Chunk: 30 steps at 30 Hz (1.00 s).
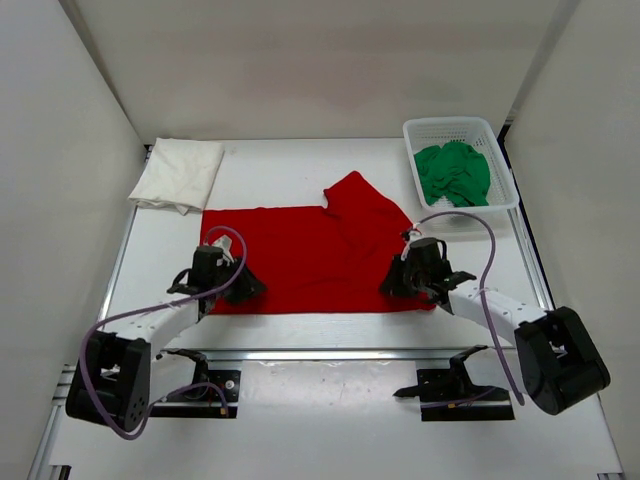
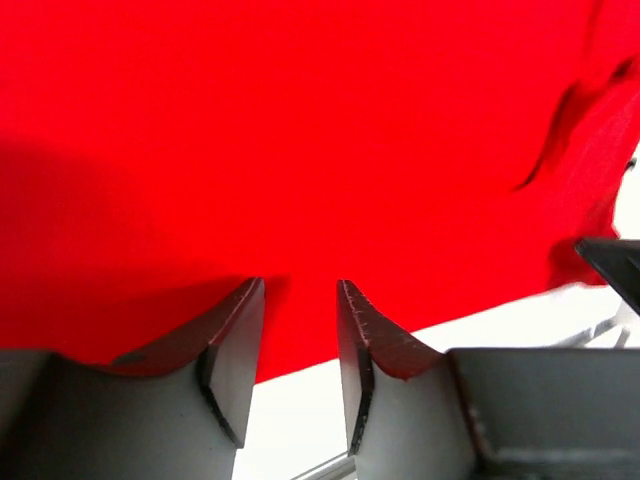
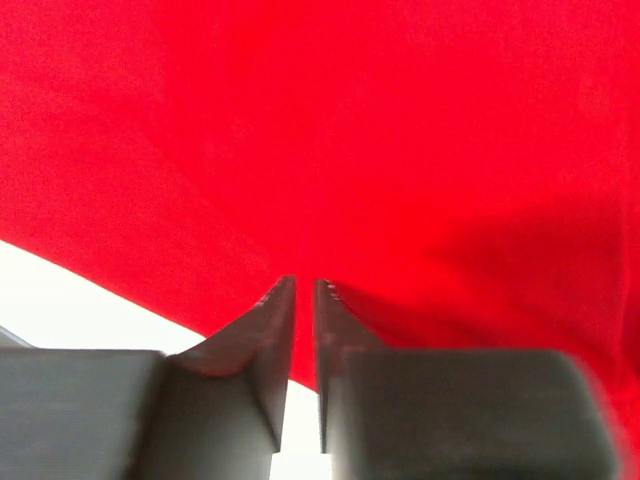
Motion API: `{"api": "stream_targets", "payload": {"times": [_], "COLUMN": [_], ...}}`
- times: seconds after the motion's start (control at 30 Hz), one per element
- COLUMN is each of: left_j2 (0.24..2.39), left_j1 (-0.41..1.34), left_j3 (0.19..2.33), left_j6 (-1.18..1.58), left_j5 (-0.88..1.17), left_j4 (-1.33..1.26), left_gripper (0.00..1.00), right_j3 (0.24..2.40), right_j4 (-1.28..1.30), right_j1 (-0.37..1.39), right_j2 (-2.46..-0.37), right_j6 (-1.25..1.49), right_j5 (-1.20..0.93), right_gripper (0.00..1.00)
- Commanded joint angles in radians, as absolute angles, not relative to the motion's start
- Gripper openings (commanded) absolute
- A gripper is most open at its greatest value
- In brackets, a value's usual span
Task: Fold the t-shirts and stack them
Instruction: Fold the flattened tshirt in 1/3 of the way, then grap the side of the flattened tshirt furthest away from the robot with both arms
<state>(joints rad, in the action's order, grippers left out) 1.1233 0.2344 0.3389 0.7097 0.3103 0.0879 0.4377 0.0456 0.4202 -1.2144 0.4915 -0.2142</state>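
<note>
1 of 3 done: white shirt (image 1: 178,173) folded far-left; red shirt (image 1: 300,255) flat mid-table, left gripper (image 2: 298,285) spread over its hem, right gripper (image 3: 304,283) nearly together, can't tell if pinching; green shirt (image 1: 452,173) sits in basket (image 1: 440,128).

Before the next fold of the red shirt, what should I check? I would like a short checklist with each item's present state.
1. Red shirt spread flat: not ok, creased near the far sleeve.
2. Left jaws over its near edge, standing apart: ok.
3. Right jaws over its near edge: ok.
4. Right jaws pinching cloth: cannot tell, only a slit shows.
5. White shirt folded, far left: ok.
6. Green shirt clear of the fold, in basket: ok.
</note>
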Motion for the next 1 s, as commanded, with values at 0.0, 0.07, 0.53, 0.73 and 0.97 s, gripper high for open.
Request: {"api": "stream_targets", "payload": {"times": [0.0,0.07,0.53,0.73,0.97], "left_j2": [1.133,1.191,1.833,1.928,1.997], "left_j1": [0.221,0.204,-0.104,-0.138,-0.117], "left_j3": [0.555,0.665,1.264,1.339,1.377], "left_j6": [0.655,0.646,0.513,0.463,0.448], "left_j5": [0.221,0.201,0.017,0.002,-0.047], "left_j4": [0.166,0.137,0.238,0.308,0.343], "left_gripper": [0.47,0.47,0.36,0.38,0.42], "right_j3": [0.572,0.633,0.571,0.580,0.591], "right_j4": [0.037,0.008,-0.275,-0.281,-0.275], "right_j1": [0.370,0.361,0.469,0.465,0.443], "right_j2": [-1.215,-1.251,-1.401,-1.405,-1.411], "right_j6": [0.451,0.437,0.479,0.472,0.471], "right_j5": [-0.268,-0.316,-0.417,-0.431,-0.436], "right_gripper": [0.16,0.19,0.01,0.01,0.01]}}
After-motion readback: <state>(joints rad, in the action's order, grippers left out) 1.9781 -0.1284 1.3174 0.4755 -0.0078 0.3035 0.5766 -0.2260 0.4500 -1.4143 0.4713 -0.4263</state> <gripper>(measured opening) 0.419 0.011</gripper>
